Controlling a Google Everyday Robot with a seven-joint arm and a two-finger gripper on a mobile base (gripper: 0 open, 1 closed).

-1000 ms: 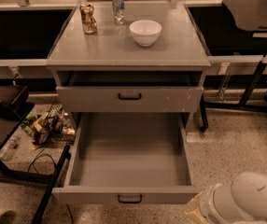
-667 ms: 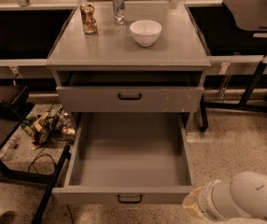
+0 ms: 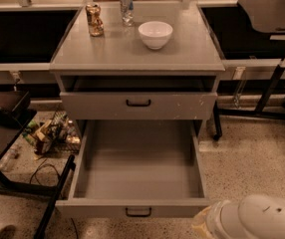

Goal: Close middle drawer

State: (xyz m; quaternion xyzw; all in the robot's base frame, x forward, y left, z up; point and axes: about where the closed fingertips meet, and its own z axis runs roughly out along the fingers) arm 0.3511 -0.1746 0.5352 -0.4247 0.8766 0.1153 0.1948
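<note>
The middle drawer (image 3: 138,171) is pulled far out of the grey cabinet. Its long plain tray is empty, and its low front panel carries a small black handle (image 3: 138,212). Above it is a taller-fronted drawer (image 3: 138,105) with white chip marks, slightly ajar. My gripper (image 3: 206,226) is at the bottom right of the camera view, on the end of the white rounded arm (image 3: 262,222). It is just off the right end of the open drawer's front panel, close to it. Whether it touches the panel cannot be told.
On the cabinet top (image 3: 192,54) stand a white bowl (image 3: 155,34), a silver can (image 3: 126,7) and a crumpled brown can (image 3: 94,20). A black stand (image 3: 3,133) and floor clutter (image 3: 50,133) are to the left. A table leg with a wheel (image 3: 216,133) is to the right.
The white arm has shifted slightly left, toward the right end of the open drawer's front. The drawer has not moved.
</note>
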